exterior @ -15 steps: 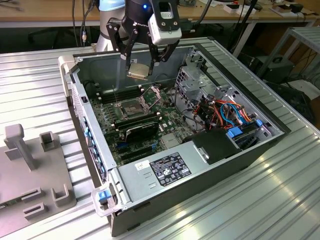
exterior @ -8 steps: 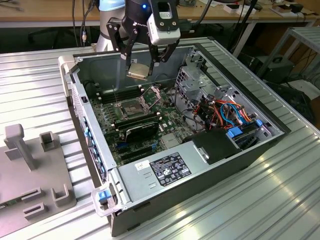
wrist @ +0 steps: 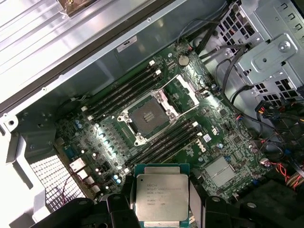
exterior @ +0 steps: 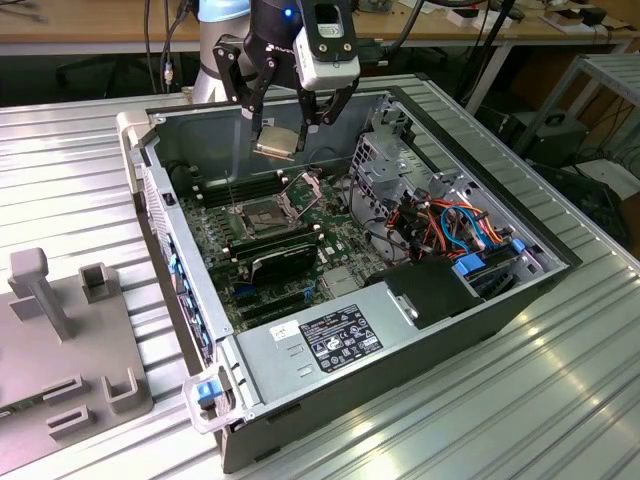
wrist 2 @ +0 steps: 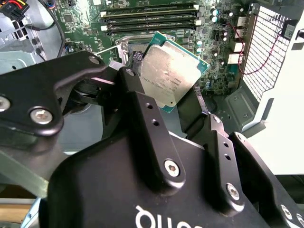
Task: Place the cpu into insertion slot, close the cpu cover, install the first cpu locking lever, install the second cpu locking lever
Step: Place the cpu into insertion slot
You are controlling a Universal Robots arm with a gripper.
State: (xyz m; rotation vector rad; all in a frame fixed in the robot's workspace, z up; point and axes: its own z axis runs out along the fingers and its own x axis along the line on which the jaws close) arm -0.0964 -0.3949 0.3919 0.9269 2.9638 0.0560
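step: number one, cpu into slot. Nothing's seated yet, so the other three steps haven't started
gripper: the gripper [exterior: 284,134] is clamped on the cpu [exterior: 276,143], one finger [wrist: 118,206] on each of two opposite edges, metal lid facing up
cpu: in the air, well above the slot [wrist: 148,116] and not touching anything. In the exterior view it looks a bit tilted rather than flat
slot: bare and open, dark contact field showing, silvery rim all around it
cover: the cover [wrist: 187,90] is flipped back off the slot on its hinge edge, window frame clear of the opening
levers: thin wire levers [wrist: 190,111] by the slot look swung free, though they're too fine to be sure
neighbours: memory sticks [wrist: 121,92] run in rows on both sides of the slot, so there isn't much room there
progress: early days, basically the carry part of step one
what the drop-in needs (just a guess): chip square over the slot, corners and notches lined up with the rim, level and not tipped, then lowered gently with no sliding
risk: any skew or sideways drag over the slot's contacts could bend them, and the raised cover sits close to the way down
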